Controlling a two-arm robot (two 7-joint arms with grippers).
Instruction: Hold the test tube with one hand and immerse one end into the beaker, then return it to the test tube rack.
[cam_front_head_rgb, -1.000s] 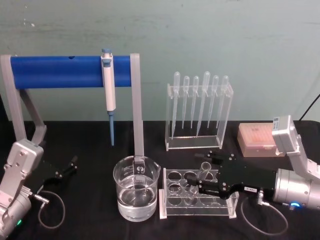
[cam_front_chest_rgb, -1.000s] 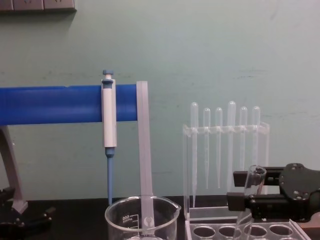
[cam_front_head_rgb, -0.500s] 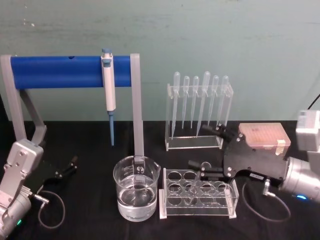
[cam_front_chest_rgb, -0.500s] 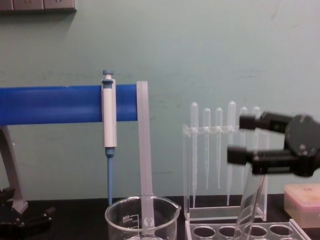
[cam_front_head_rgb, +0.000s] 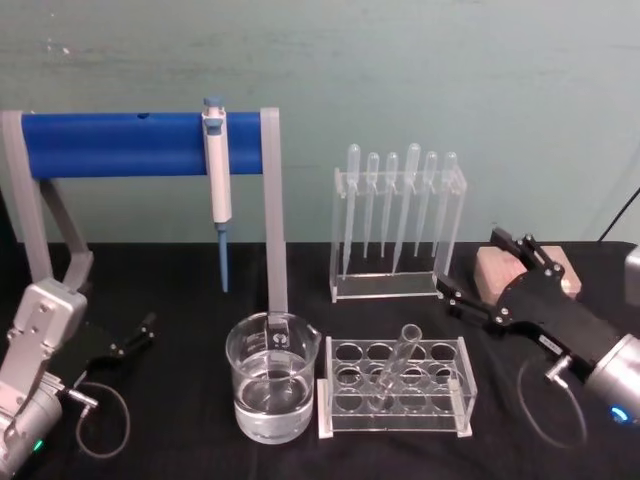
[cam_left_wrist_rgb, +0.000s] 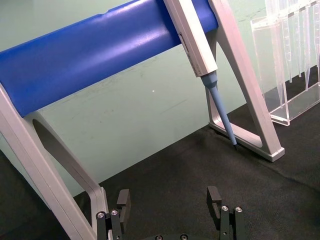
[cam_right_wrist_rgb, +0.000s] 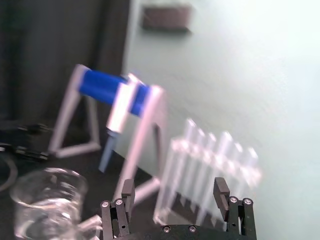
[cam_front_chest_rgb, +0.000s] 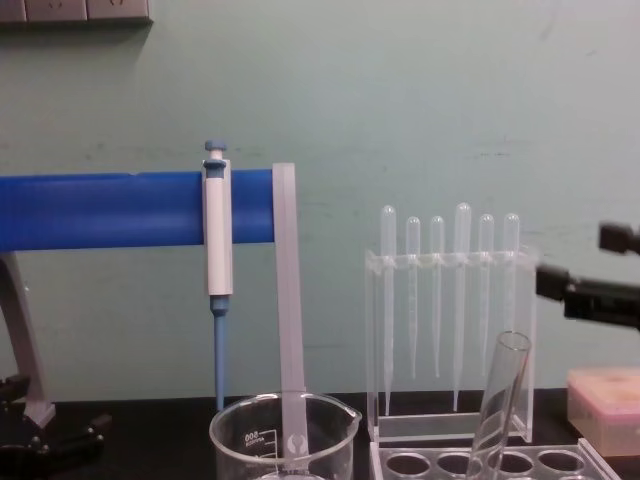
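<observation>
The test tube (cam_front_head_rgb: 393, 365), thin slippery glass leaning in the rack (cam_front_head_rgb: 395, 388), is best pinched gently near its rim; the right tool (cam_front_head_rgb: 473, 271) is spread wide and empty.

Above beaker (cam_front_head_rgb: 272, 376): open
Behind beaker: stand post (cam_front_head_rgb: 273, 210) blocks
Right of beaker: rack (cam_front_head_rgb: 395, 388), leaning test tube (cam_front_head_rgb: 393, 368)

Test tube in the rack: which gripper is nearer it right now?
Right. The right gripper, open, is just beyond the test tube on its right; the left gripper sits far left, past the beaker.
</observation>
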